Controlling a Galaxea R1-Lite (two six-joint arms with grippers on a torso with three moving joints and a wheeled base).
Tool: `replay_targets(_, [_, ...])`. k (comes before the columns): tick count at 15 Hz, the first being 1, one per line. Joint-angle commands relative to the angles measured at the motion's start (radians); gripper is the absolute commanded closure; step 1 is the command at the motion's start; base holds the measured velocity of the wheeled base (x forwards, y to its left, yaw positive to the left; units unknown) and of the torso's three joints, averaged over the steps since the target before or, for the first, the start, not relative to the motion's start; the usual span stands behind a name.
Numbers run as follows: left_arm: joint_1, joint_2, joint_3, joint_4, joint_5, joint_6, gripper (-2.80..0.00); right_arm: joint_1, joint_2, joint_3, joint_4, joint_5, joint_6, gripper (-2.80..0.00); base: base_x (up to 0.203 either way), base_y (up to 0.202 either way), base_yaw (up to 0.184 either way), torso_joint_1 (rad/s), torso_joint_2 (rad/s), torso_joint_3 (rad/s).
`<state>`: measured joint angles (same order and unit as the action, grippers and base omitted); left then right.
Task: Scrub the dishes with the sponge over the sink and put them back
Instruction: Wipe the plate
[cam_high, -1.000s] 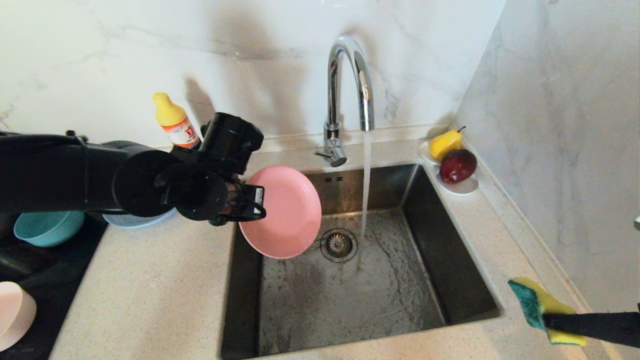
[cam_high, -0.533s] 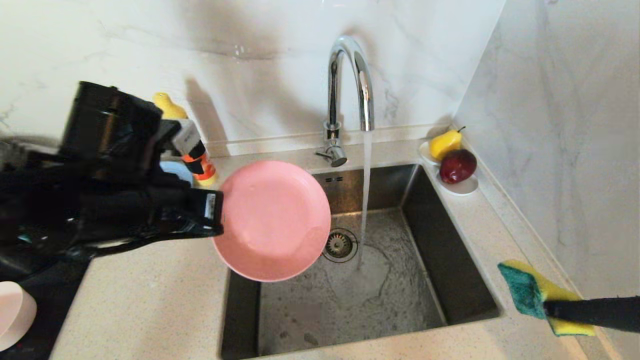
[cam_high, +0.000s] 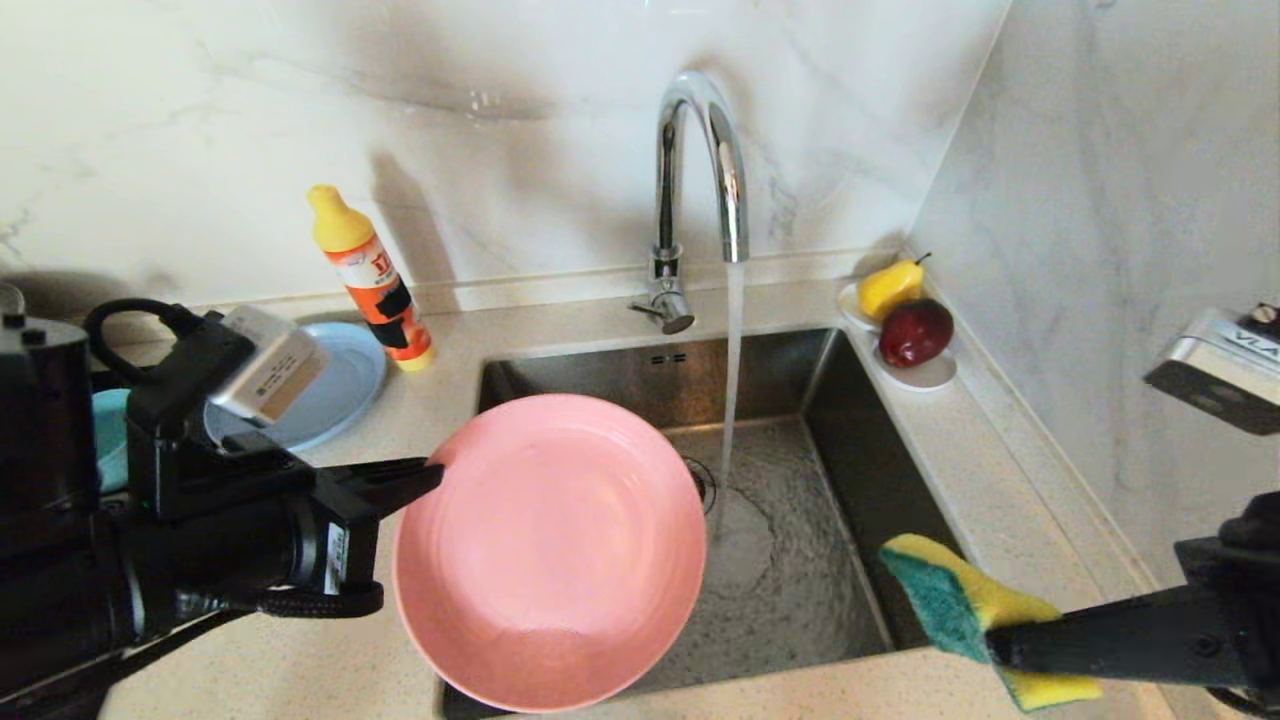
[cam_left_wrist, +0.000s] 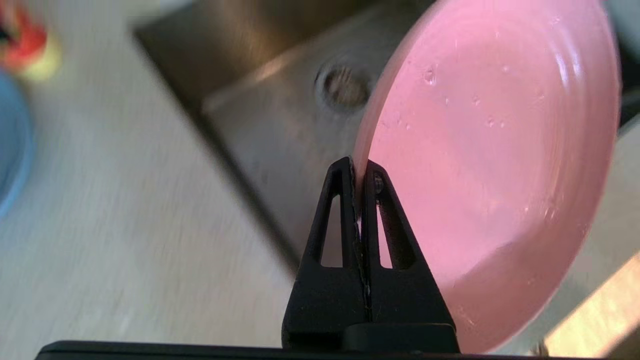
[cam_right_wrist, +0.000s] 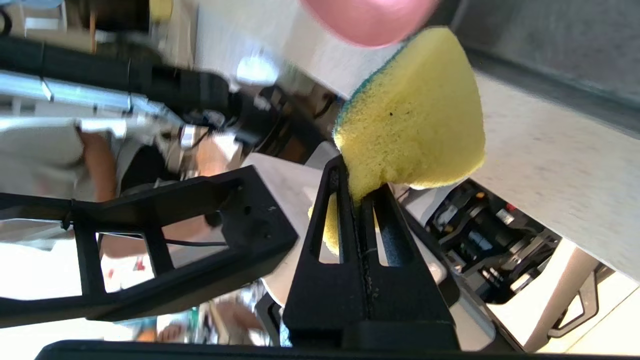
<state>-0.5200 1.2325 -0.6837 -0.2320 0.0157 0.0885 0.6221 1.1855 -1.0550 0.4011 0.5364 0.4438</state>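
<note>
Arms: matte black, a looped black cable on the left.
Fingers: black, tapered, with triangular cut-outs.

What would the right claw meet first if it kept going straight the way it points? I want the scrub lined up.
Probably the round salmon-pink plate: the right claw, shut on the yellow sponge with green scouring face, points across the steel sink towards it. Depth is unclear.

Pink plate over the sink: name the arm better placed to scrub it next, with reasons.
Right. The right gripper is shut on the sponge, close beside the salmon-pink plate. The left gripper is shut on that plate's rim, holding it tilted above the sink, so it cannot scrub.
</note>
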Motion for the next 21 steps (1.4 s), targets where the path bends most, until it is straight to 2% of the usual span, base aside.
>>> replay_targets(1, [-0.035, 0.025, 0.032, -0.062, -0.001, 0.003, 0.0, 0.052, 0.081, -0.032, 0.001, 0.001, 0.001, 0.0, 0.0, 0.0, 0.0, 0.0, 0.0, 0.0])
replay_targets(3, [-0.068, 0.041, 0.033, -0.066, 0.001, 0.01, 0.0, 0.11, 0.151, -0.087, 0.003, -0.024, 0.001, 0.0, 0.0, 0.0, 0.0, 0.0, 0.0, 0.0])
replay_targets(6, [-0.092, 0.064, 0.036, -0.069, 0.003, 0.014, 0.0, 0.242, 0.27, -0.165, 0.006, -0.127, 0.001, 0.0, 0.0, 0.0, 0.0, 0.0, 0.0, 0.0])
replay_targets(8, [-0.094, 0.069, 0.048, -0.075, 0.003, 0.014, 0.0, 0.287, 0.341, -0.217, 0.007, -0.167, 0.001, 0.0, 0.0, 0.0, 0.0, 0.0, 0.0, 0.0])
replay_targets(12, [-0.094, 0.096, 0.082, -0.157, 0.016, 0.022, 0.0, 0.313, 0.454, -0.35, 0.034, -0.178, 0.001, 0.0, 0.0, 0.0, 0.0, 0.0, 0.0, 0.0])
replay_targets(16, [-0.094, 0.113, 0.084, -0.188, 0.036, 0.025, 0.0, 0.372, 0.592, -0.499, 0.109, -0.257, 0.001, 0.0, 0.0, 0.0, 0.0, 0.0, 0.0, 0.0])
replay_targets(21, [-0.094, 0.108, 0.085, -0.214, 0.036, 0.023, 0.0, 0.381, 0.734, -0.628, 0.171, -0.315, 0.003, 0.0, 0.0, 0.0, 0.0, 0.0, 0.0, 0.0])
